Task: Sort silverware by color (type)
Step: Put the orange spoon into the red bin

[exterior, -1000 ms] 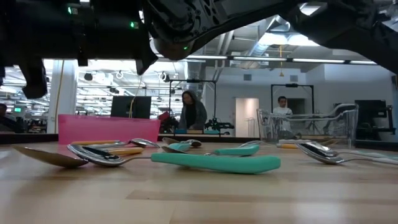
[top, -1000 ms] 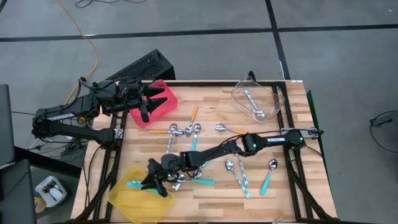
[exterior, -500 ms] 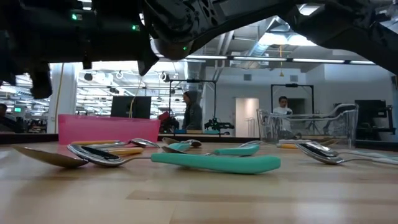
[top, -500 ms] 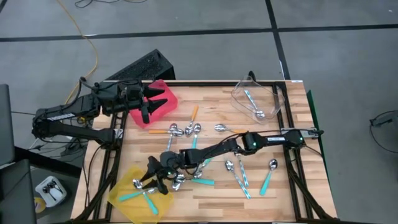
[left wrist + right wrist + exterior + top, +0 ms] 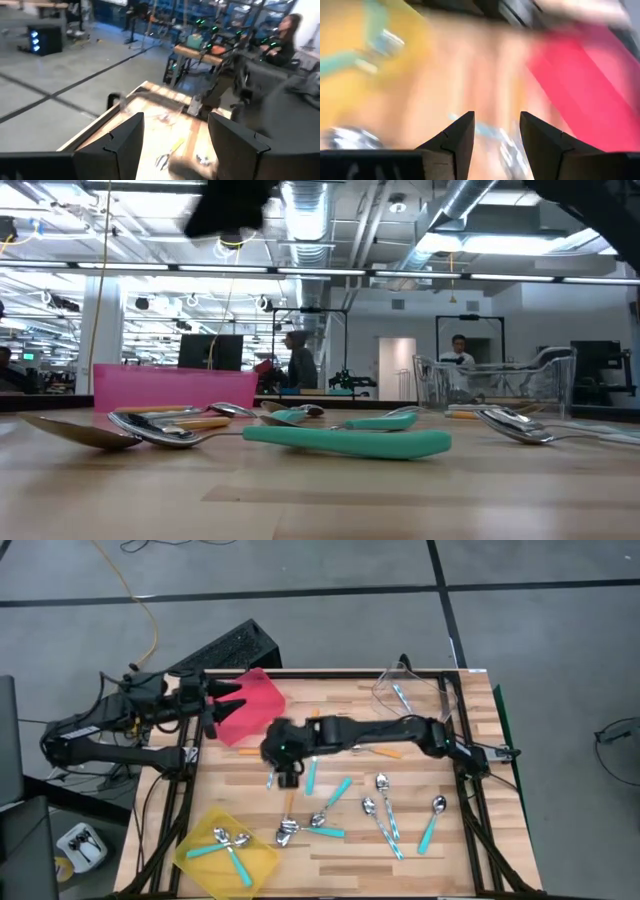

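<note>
Spoons with teal [image 5: 335,792], orange [image 5: 385,752] and light-blue [image 5: 388,828] handles lie scattered flat on the wooden table [image 5: 470,840]. Two teal spoons [image 5: 232,846] lie in the yellow bin [image 5: 205,862] at the near left. One light-blue spoon [image 5: 408,710] lies in the clear bin [image 5: 440,695] at the far right. My right gripper [image 5: 496,137] hangs open and empty above the table's middle left, tilted down toward the left edge. My left gripper [image 5: 172,145] is open and empty at the red bin's [image 5: 255,705] left side.
In the low view a teal handle [image 5: 350,442] and metal spoon bowls [image 5: 150,428] lie nearest the camera, with the red bin [image 5: 175,385] and clear bin [image 5: 495,385] behind. A black, speckled block lies beyond the table's far left corner. People stand in the room behind.
A second teal spoon has come to lie in the yellow bin, where my right gripper hovered. That gripper has then risen quickly and swung toward the far edge and the table's middle, tipping from pointing down to a slant. My left gripper has drawn back toward the left edge.
</note>
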You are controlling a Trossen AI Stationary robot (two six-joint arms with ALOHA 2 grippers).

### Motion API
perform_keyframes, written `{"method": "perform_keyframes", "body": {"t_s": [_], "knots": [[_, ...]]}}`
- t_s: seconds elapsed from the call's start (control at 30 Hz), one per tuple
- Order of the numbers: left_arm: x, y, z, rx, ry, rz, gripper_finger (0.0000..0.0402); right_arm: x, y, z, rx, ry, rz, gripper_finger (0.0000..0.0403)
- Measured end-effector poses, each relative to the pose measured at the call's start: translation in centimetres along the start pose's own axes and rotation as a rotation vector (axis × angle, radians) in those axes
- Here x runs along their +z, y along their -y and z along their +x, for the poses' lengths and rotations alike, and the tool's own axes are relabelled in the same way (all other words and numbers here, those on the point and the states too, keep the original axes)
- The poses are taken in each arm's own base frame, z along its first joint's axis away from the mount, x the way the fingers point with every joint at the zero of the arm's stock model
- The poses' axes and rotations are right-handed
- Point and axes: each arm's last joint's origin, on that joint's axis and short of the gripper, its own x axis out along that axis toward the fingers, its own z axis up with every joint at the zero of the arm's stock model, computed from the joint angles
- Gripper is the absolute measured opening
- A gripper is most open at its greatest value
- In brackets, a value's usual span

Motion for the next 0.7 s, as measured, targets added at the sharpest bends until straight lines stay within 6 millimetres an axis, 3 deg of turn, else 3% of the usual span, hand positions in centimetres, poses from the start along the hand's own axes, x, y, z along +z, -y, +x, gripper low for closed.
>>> {"method": "perform_keyframes", "body": {"t_s": [0.17, 0.33, 0.53, 0.7], "knots": [[-1.5, -0.8, -0.7, 0.108, -0.136, -0.059, 0.0205, -2.1, 2.2, -4.4, -0.201, -0.253, 0.193, 0.0178], [-3.4, -1.2, 0.2, 0.231, -0.323, -0.104, 0.0205, -4.5, 2.4, -5.6, -0.361, -0.489, 0.230, 0.0178], [-6.5, -0.9, 2.1, 0.263, -0.447, -0.095, 0.0205, -5.2, 1.2, -9.2, -0.408, -0.517, 0.192, 0.0178], [-10.1, -0.6, 3.1, 0.232, -0.529, -0.076, 0.0205, -7.7, 0.7, -11.9, -0.437, -0.530, 0.259, 0.0178]]}}
